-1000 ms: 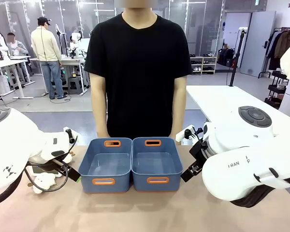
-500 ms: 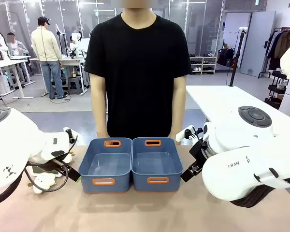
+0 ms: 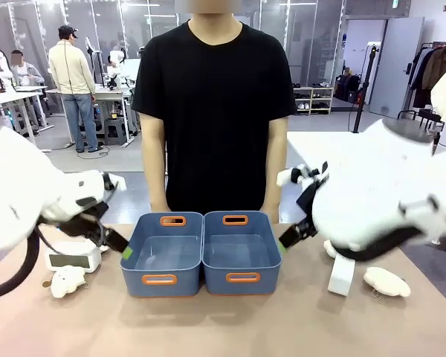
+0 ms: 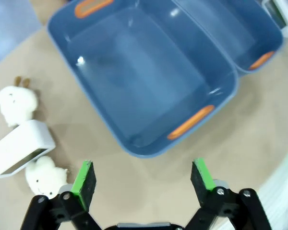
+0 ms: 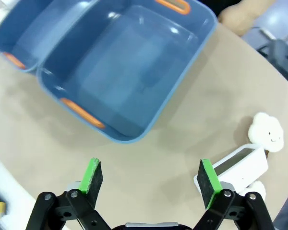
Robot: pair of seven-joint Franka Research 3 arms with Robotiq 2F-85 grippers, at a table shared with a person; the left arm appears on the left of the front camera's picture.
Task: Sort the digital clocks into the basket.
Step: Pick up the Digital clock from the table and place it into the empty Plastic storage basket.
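Two blue-grey baskets with orange handle slots stand side by side at the table's middle, the left one (image 3: 163, 253) and the right one (image 3: 241, 251), both empty. One white digital clock (image 3: 73, 257) lies left of them, seen in the left wrist view (image 4: 20, 148) with its screen to the side. The other clock (image 3: 342, 275) lies flat to the right, near my right fingers in the right wrist view (image 5: 241, 167). My left gripper (image 3: 120, 245) (image 4: 143, 177) hangs open beside the left basket. My right gripper (image 3: 288, 236) (image 5: 150, 178) is open beside the right basket.
White plush toys lie by each clock: one (image 3: 67, 281) at the front left, another (image 3: 386, 281) at the front right, and a cloud-shaped one (image 5: 266, 132) past the right clock. A person (image 3: 215, 104) stands at the far edge behind the baskets.
Both arms have lifted, blurred with motion. This uncovers the left clock and the right clock with its plush toys. The baskets have not moved.
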